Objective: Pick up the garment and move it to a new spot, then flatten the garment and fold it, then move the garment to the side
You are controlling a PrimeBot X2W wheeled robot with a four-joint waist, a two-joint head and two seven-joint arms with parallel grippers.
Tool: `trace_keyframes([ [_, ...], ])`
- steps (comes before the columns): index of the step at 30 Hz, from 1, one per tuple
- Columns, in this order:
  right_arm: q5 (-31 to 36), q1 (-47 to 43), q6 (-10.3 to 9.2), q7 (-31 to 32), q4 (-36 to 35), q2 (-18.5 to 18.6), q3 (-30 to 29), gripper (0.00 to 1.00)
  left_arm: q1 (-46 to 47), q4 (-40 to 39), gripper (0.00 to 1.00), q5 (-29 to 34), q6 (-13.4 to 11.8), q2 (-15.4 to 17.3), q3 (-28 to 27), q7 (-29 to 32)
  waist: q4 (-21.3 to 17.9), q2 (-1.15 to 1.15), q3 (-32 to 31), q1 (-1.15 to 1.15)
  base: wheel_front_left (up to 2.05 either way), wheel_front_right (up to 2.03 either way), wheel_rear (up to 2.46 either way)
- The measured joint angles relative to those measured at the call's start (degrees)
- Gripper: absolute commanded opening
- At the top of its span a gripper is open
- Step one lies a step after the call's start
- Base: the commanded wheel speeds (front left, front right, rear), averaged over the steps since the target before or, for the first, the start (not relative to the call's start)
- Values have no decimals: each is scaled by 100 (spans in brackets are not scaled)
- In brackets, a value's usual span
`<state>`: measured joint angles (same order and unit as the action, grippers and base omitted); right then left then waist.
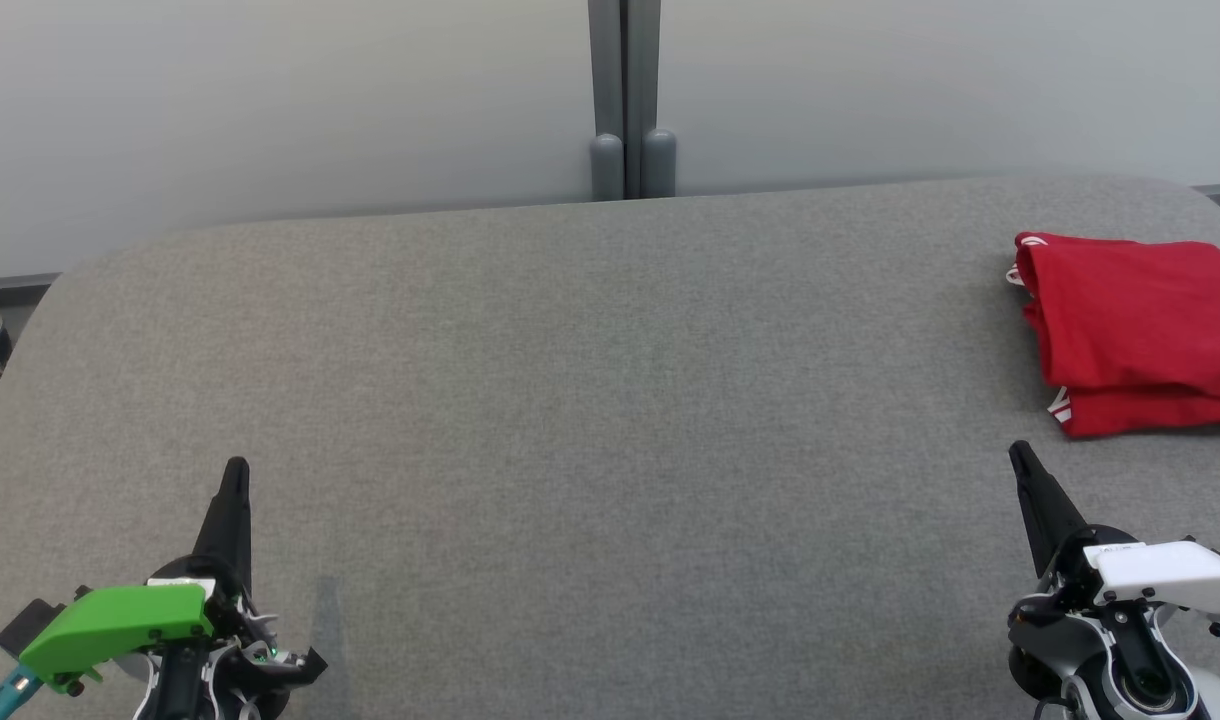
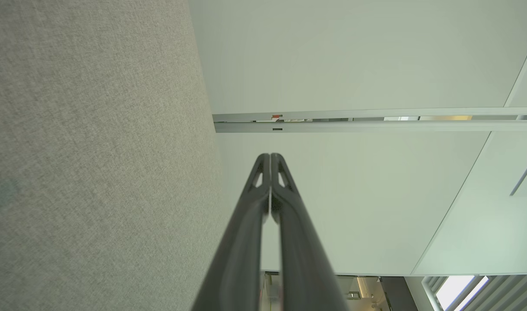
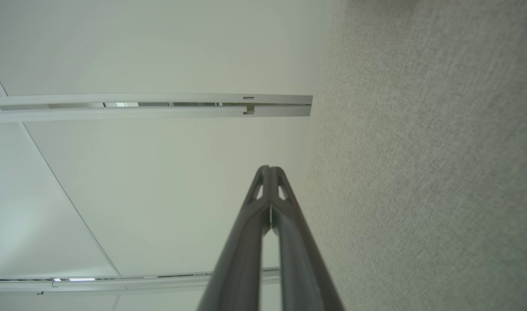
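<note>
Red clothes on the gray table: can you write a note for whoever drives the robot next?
Left gripper: shut, empty, near left of the gray table.
Right gripper: shut, empty, near right, short of the garment, not touching.
Garment: folded, lying at the table's right side, cut by the head view's edge.
Done: folded and moved aside, it seems.
Left: probably nothing; check the fold is neat.

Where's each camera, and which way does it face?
Head view: on the head, facing down at the grey table and red garment; left hand and right hand show low.
Left wrist view: on the left wrist, facing the white wall along shut fingers.
Right wrist view: on the right wrist, likewise along shut fingers.
All share the table and grey post.
</note>
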<state>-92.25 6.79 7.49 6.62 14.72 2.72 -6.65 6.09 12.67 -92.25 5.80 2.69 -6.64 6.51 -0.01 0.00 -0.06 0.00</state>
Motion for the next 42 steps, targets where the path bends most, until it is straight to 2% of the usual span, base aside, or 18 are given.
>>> trace_keyframes([
  [42, 0, 0, 0, 0, -1, 0, -1, 0, 5, 0, 0, 0, 0, 1, 0, 0, 0, 0, 0, 0, 0, 0, 0],
])
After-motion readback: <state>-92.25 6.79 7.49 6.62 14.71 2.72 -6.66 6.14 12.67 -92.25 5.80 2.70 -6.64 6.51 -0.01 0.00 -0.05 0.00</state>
